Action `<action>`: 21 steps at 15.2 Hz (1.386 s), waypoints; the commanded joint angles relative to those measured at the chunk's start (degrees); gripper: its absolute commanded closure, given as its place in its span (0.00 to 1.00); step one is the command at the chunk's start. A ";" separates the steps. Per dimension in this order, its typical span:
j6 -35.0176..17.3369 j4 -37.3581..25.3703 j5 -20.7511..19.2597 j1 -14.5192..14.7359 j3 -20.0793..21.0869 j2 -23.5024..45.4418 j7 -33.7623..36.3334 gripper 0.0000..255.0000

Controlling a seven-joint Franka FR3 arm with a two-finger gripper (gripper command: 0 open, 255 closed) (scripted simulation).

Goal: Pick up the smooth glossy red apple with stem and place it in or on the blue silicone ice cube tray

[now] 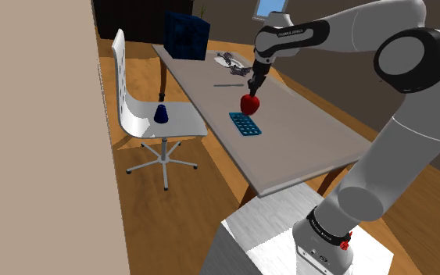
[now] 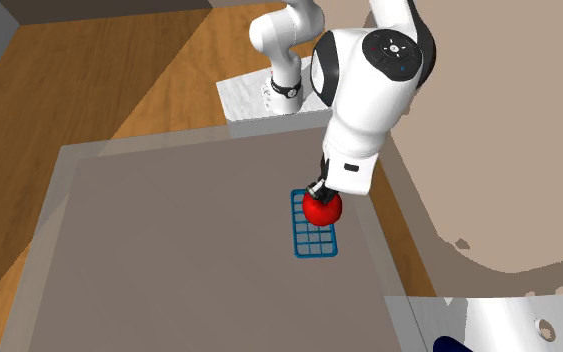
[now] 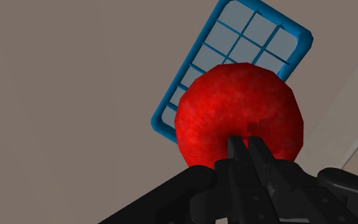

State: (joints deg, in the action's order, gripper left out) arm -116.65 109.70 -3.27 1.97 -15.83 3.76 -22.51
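The end effector [image 3: 247,145] pinches the red apple [image 3: 238,108] at its top, holding it clear of the desk [image 1: 304,152], over one end of the blue tray [image 3: 260,32]; the pickup looks done; lowering and release are left.

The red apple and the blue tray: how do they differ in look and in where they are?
The apple is red and round; the tray is blue, flat and rectangular, a grid of small cells. The apple hangs in the air, clasped by the black gripper; the tray lies flat on the grey table. Both are over that table, the apple above one end of the tray.
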 commanded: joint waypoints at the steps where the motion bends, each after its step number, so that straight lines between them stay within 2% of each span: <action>1: -1.46 0.84 0.15 -0.09 -0.05 0.59 -0.12 1.00; 7: -5.83 3.79 0.49 -0.20 -0.06 2.07 -0.15 1.00; 15: -5.83 3.79 0.49 -0.20 -0.06 2.06 -0.15 1.00; 16: -5.84 3.79 0.49 -0.20 -0.06 2.06 -0.15 0.00; 21: -5.83 3.79 0.49 -0.20 -0.06 2.06 -0.15 0.00</action>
State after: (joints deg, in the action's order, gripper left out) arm -122.48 113.49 -2.78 1.77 -15.89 5.83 -22.66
